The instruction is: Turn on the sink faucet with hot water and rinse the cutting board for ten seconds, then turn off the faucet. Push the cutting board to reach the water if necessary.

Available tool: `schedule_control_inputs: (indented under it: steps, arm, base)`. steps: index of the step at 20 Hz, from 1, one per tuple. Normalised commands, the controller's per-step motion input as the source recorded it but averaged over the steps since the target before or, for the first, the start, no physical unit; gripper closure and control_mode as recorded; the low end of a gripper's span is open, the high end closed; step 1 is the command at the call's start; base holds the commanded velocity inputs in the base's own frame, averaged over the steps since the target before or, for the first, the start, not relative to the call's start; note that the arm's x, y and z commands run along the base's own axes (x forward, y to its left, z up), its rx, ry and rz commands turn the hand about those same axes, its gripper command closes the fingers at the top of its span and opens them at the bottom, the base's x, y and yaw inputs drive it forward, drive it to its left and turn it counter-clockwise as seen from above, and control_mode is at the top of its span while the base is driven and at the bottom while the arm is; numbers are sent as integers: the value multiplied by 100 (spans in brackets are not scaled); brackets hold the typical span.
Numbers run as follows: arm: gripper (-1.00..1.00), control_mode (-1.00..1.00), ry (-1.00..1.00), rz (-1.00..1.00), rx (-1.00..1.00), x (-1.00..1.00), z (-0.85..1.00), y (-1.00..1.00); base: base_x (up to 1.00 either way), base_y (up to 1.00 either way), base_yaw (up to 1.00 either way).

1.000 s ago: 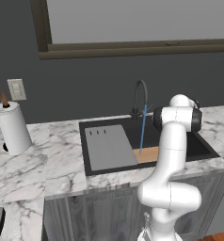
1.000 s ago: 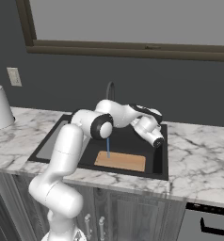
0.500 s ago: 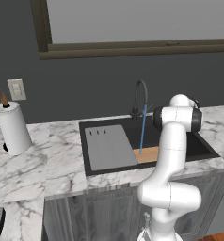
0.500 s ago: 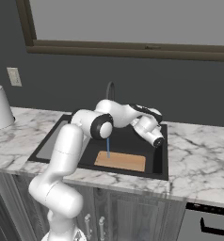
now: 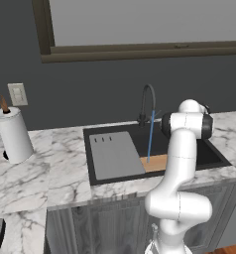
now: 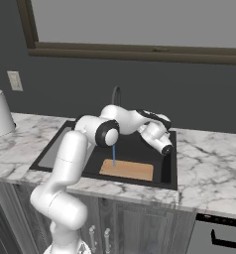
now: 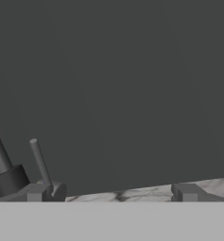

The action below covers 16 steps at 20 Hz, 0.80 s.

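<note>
A: Any writing or labels to read?
B: None legible anywhere.

A: Task things?
B: Cutting board flat on the floor of the black sink, toward the front wall. Water falling in a thin blue stream from the gooseneck faucet onto the board's left end, at about 9 o'clock on the board in the right base view.

A: Gripper?
B: Gripper over the sink's back right, fingers spread wide, holding nothing. Seen from the hand: faucet base and slim lever at 8 o'clock, just beside the left finger, dark wall ahead.

A: Surroundings?
B: Grey panel with three slots filling the sink's left half, beside the board. Paper towel roll at 9 o'clock on the marble counter, wall outlet above it, window frame at 12 o'clock.

A: Anything in the way?
B: White arm across the board's right part in the left base view.
</note>
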Motion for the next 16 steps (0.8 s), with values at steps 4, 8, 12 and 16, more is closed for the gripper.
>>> schedule_control_inputs:
  steps: [4,8,12,16]
  arm:
    - [-100,-100,0,1,0,0,0,0]
    - [-100,-100,0,4,0,0,0,0]
    - [-100,-100,0,7,0,0,0,0]
    - [-100,-100,0,10,0,0,0,0]
  base:
    - [0,0,0]
    - [0,0,0]
    - [0,0,0]
    - [0,0,0]
